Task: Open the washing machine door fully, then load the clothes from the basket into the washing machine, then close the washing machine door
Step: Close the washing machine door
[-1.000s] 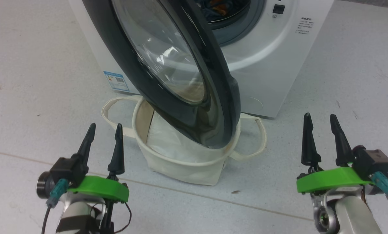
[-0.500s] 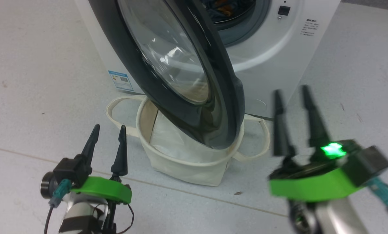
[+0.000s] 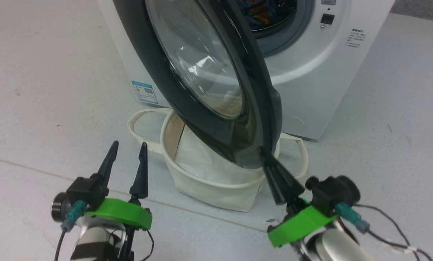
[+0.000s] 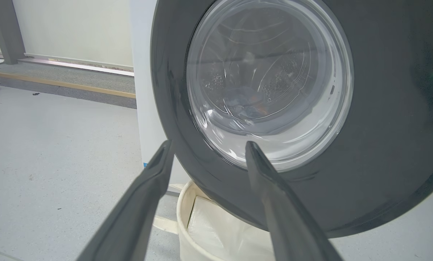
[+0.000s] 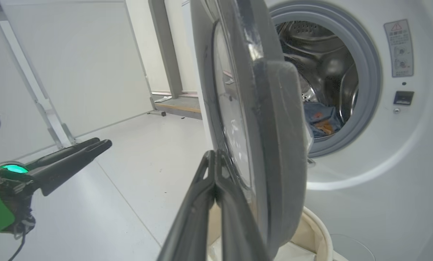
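- Nearest, left of the door (image 3: 149, 69): left gripper (image 3: 129, 143), fingers spread, empty, pointing at the door's outer face.
- At the door's lower free edge: right gripper (image 3: 266, 157), fingers pressed together, nothing between them; contact with the rim impossible to tell.
- Under the door's bottom rim: basket (image 3: 209, 188), upright, white sheet (image 3: 202, 163) inside.
- Door itself: half swung out from the washing machine (image 3: 310, 83), free edge toward the robot.
- Behind the door, in the drum (image 5: 329, 69): clothes (image 3: 257, 16), blue with orange.
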